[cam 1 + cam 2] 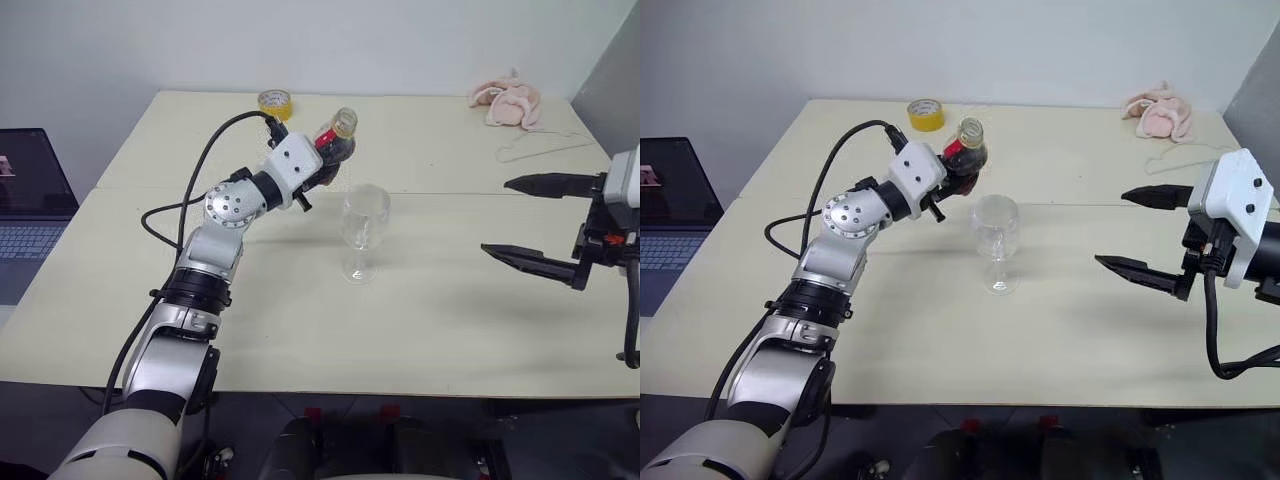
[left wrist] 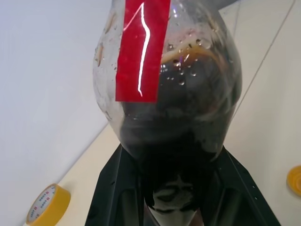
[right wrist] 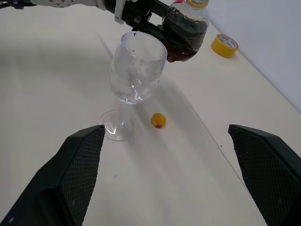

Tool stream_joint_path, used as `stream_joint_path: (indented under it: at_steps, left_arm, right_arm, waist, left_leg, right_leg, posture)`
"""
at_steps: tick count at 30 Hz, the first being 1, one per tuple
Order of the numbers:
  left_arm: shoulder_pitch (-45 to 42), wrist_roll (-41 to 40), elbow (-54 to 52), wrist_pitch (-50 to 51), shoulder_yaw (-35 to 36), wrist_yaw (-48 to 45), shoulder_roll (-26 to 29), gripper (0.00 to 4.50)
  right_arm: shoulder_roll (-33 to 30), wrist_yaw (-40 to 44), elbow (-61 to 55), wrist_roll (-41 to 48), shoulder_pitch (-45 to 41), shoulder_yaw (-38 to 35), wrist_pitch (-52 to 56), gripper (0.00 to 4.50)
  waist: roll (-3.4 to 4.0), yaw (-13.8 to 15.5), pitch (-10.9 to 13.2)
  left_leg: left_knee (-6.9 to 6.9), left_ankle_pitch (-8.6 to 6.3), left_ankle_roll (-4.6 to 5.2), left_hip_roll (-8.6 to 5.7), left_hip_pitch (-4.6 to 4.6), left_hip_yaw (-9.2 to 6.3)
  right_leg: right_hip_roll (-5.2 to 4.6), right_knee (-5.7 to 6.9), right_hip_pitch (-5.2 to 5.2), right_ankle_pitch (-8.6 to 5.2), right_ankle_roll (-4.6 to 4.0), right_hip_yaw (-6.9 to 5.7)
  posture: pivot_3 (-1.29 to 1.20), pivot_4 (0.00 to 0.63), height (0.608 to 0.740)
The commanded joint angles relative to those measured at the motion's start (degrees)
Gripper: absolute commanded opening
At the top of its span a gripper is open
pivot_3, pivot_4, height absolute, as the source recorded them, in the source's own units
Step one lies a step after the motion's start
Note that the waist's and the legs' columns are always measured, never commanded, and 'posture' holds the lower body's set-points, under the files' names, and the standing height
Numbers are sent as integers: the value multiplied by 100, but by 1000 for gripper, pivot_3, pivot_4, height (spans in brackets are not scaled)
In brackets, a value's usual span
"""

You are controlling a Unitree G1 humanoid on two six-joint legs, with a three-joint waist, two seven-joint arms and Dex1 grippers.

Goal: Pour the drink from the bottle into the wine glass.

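Observation:
My left gripper [image 1: 320,170] is shut on the bottle [image 1: 338,140], holding it off the table and tilted, its mouth leaning toward the wine glass [image 1: 362,230]. The dark brown drink [image 2: 178,136] fills the lower part of the bottle's body, below the red label [image 2: 141,52]. The clear wine glass stands upright on the table just right of and in front of the bottle, with droplets inside the bowl [image 3: 136,70] and no liquid in it. My right gripper [image 1: 496,217] hangs open at the right, well apart from the glass, fingers [image 3: 75,174] spread wide.
A small yellow cap [image 3: 158,121] lies on the table beside the glass's foot. A yellow tape roll [image 1: 274,103] sits at the far edge, a pink cloth [image 1: 508,103] at the far right, a thin white wire [image 1: 540,150] near it. A laptop [image 1: 30,200] stands left of the table [image 1: 450,340].

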Motion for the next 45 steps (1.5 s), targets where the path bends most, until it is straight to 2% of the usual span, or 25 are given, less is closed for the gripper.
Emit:
stream_joint_path:
  at_steps: [1,30,45]
  left_arm:
    - [-378,219,-14,-592,-35,122,92,1102]
    - [-248,1218,268,-2240,-155,762,446,1102]
    - [-263,1730,323,-2698,-277,1334,670,1102]
  right_arm:
    - [-105,-48,-75,66,17,-269,-30,4500]
    - [-161,-46,111,-31,-98,39,-282,4500]
    - [-152,-23,114,-45,-69,24,-325,4500]
  waist:
    - [-3,0,2]
    - [-2,-23,1]
    - [-3,-24,1]
  left_leg:
    - [0,0,0,0,0,-1]
    - [3,0,0,0,1,-1]
    - [4,0,0,-1,1,-3]
  right_leg:
    - [0,0,0,0,0,-1]
    - [0,4,2,0,1,-2]
    - [0,5,2,0,0,-3]
  posture:
    - [0,150,740]
    - [0,150,740]
    - [0,150,740]
